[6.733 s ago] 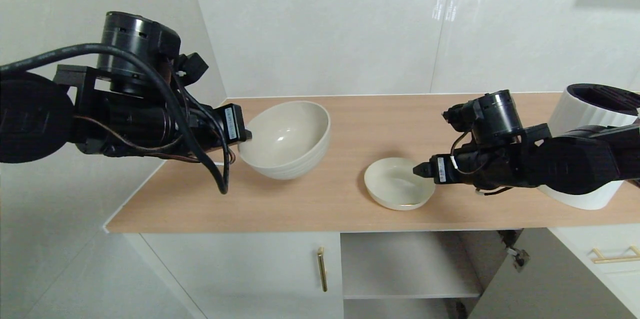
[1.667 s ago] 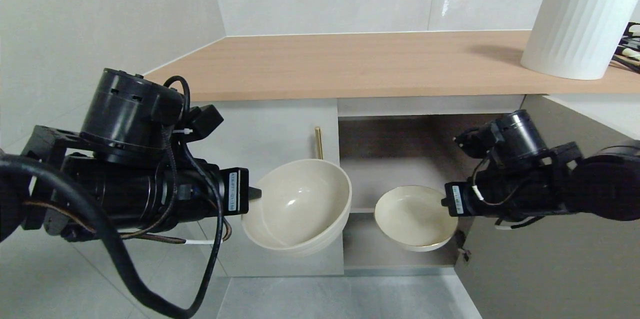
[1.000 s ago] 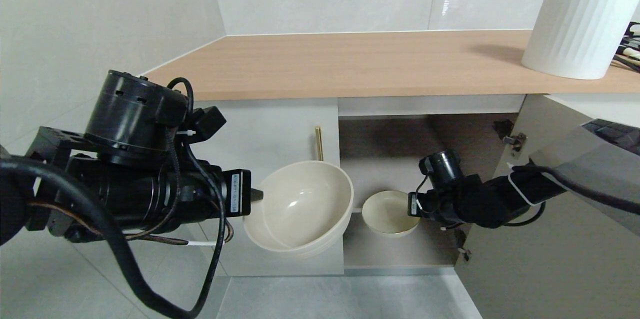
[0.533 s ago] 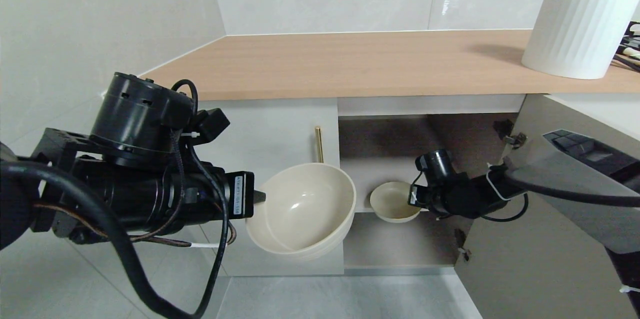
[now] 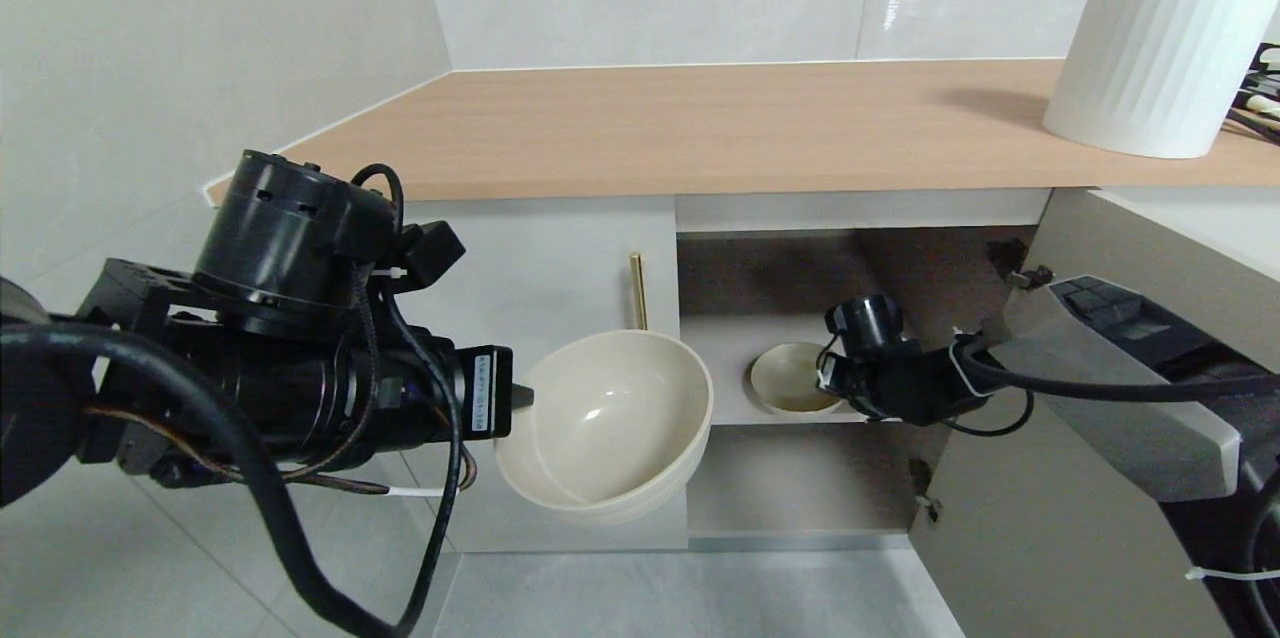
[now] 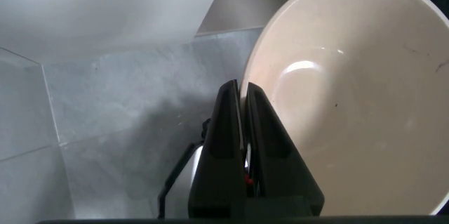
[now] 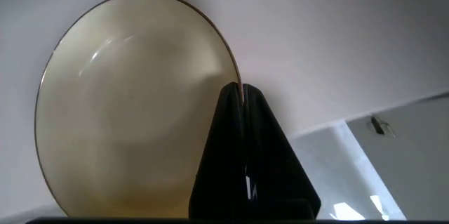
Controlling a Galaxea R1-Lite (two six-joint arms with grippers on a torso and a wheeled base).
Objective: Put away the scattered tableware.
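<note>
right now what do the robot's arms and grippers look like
The black left arm carries a drum-shaped housing, thick looping cables and a white label beside the left gripper. The right arm has a boxy grey link, a white cable tie and a black wrist behind the right gripper. Fingers are narrow black wedges.
</note>
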